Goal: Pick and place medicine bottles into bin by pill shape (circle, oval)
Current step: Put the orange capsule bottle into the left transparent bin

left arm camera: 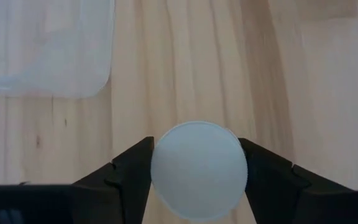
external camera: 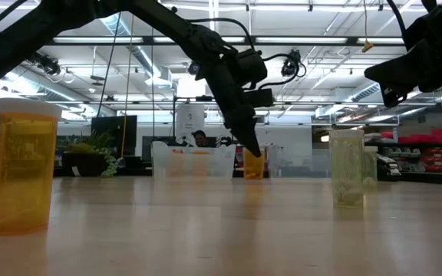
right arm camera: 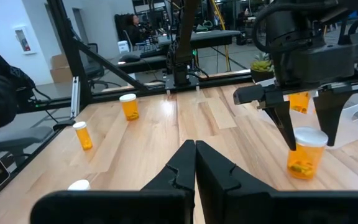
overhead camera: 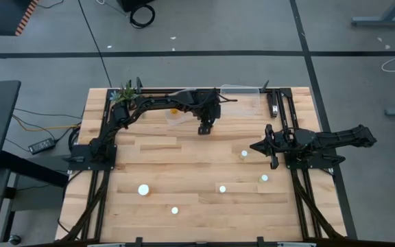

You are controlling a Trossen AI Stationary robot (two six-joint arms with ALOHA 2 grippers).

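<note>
Wooden planks make up the counter (overhead camera: 184, 165), framed by dark rails, with grey floor around it. From above, five white caps show on the open planks: one medicine bottle (overhead camera: 143, 189) toward the left, four more (overhead camera: 175, 210) (overhead camera: 222, 189) (overhead camera: 265, 178) (overhead camera: 244, 154) scattered across the middle and right. A sixth bottle (left arm camera: 198, 169) stands under the left tool (overhead camera: 205, 128), hidden from above. The left wrist view shows its cap squarely between the two fingers (left arm camera: 129, 171), which stand partly open and touch its sides. The right wrist view shows this bottle resting on the counter. Just beside it lie two clear tubs (overhead camera: 178, 115) (overhead camera: 242, 103) at the far edge. The right tool (right arm camera: 195, 163) is pressed shut on nothing, hanging over the planks left of the right rail. Wide bare wood lies between the bottles.
</note>
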